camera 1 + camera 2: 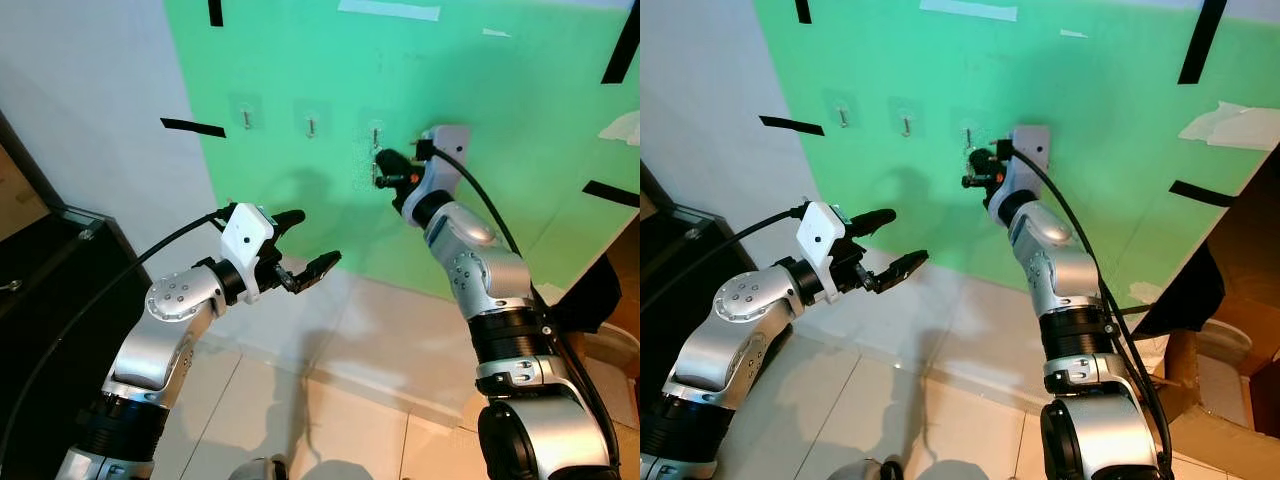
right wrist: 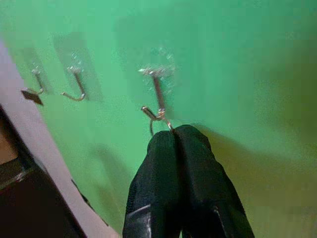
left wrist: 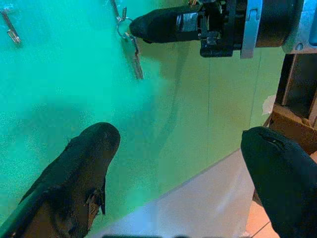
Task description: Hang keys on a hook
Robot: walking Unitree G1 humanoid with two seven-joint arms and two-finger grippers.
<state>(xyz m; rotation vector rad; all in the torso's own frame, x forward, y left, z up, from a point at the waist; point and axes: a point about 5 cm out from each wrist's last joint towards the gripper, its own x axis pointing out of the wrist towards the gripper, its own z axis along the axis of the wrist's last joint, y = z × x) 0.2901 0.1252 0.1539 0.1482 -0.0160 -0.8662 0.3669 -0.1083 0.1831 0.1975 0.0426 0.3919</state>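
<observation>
A: Going left to right, what do you see first?

B: The left claw (image 1: 305,243), held out in front of the green wall panel (image 1: 520,120) at about half past six from the hooks, with its two black fingers spread apart and nothing between them. It looks idle.

A: And on the panel?

B: A row of three small metal hooks on clear adhesive pads. The left hook (image 1: 246,118) and the middle hook (image 1: 311,126) are bare. The right hook (image 2: 159,96) carries the work.

A: Where are the keys?

B: The small silver keys on a thin wire ring (image 3: 132,49) sit right at that right hook. In the left wrist view the ring is up against the hook's foot and a narrow key blade hangs straight down at six o'clock from it. Whether the ring is fully over the hook's tip, I cannot tell.

A: The right claw (image 2: 174,133)?

B: Its fingers are pressed together, pinching the ring just under the hook.

A: How should the bunch handle?

B: I'd judge it light, hard and slippery: smooth metal with little for rubber pads to bite. The blade swings freely on the ring, so holding the blade would let the ring flop. The ring itself is the place to hold, near its lower arc, leaving the upper loop free to pass over the upturned tip.

A: Risks?

B: The adhesive pad may peel if tugged, so I'd go gently.
</observation>
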